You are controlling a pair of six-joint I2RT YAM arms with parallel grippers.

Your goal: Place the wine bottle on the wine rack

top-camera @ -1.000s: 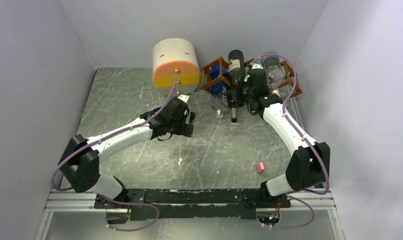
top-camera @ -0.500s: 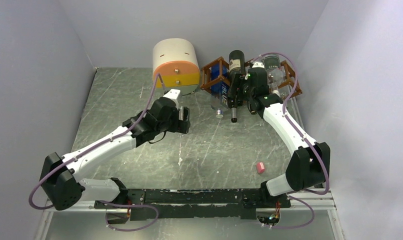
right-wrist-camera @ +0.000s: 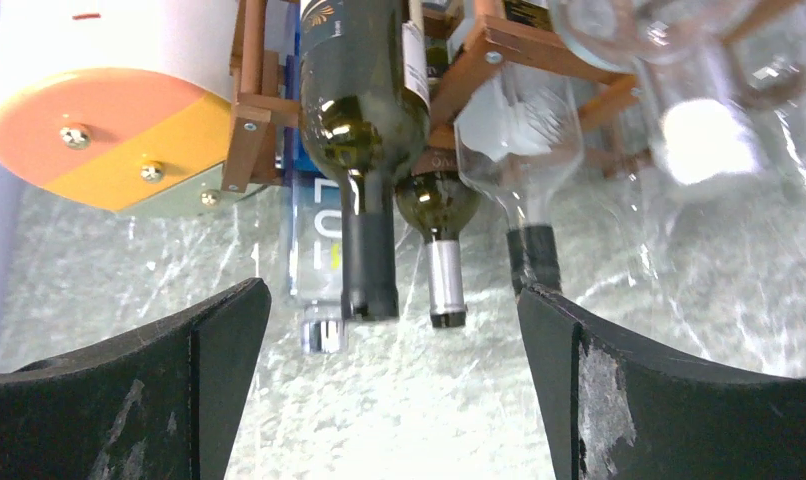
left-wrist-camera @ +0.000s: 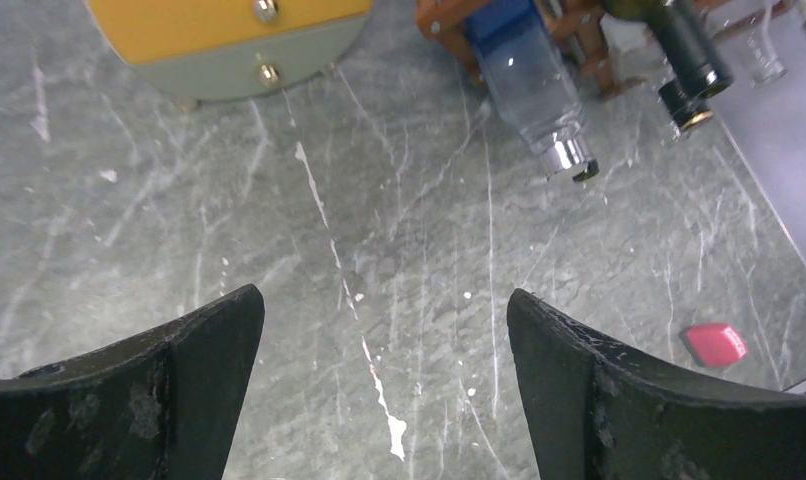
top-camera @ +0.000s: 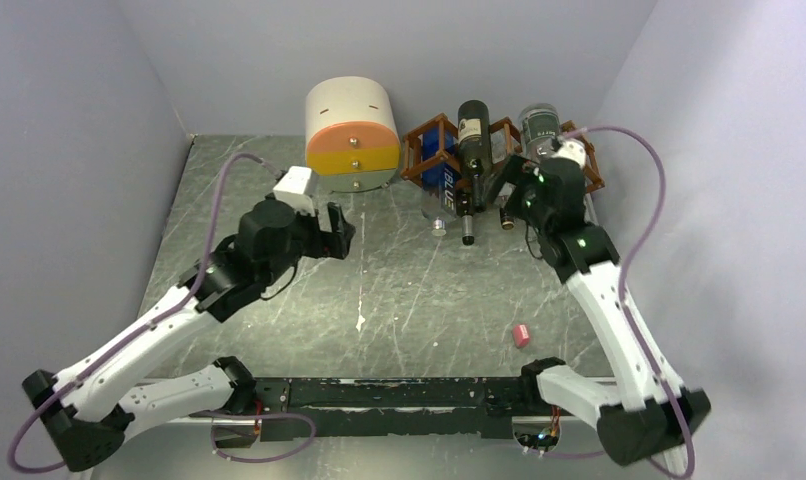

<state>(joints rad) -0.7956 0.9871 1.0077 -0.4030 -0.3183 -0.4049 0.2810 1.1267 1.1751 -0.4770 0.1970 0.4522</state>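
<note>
1. Right tool (right-wrist-camera: 389, 300): a second ago it was against the neck end of the wine bottle (top-camera: 472, 148). It has since backed away toward the right and risen. Its fingers stand apart with nothing between them.
2. Wine bottle: the dark bottle lies in the wine rack (top-camera: 416, 150), between the wooden bars. Its base points to the back wall and its black-capped neck slopes out toward the near side. Nothing grips it. Its position matches that of a second ago.
3. Rack contents: a blue bottle (top-camera: 441, 172), a silver-capped green bottle (right-wrist-camera: 434, 215) and clear glass bottles (right-wrist-camera: 519, 150) also occupy the cells. The neck of the wine bottle hangs just beside them.
4. Left tool (left-wrist-camera: 384, 300): its arm has swung back to the left, away from the rack. It hovers above the bare tabletop (top-camera: 279, 200) near the cream-and-orange cabinet (top-camera: 351, 125), fingers apart and empty.
5. Assessment: release appears complete and the bottle holds unaided, so placement is judged done. Both arms need only clear the rack.
</note>
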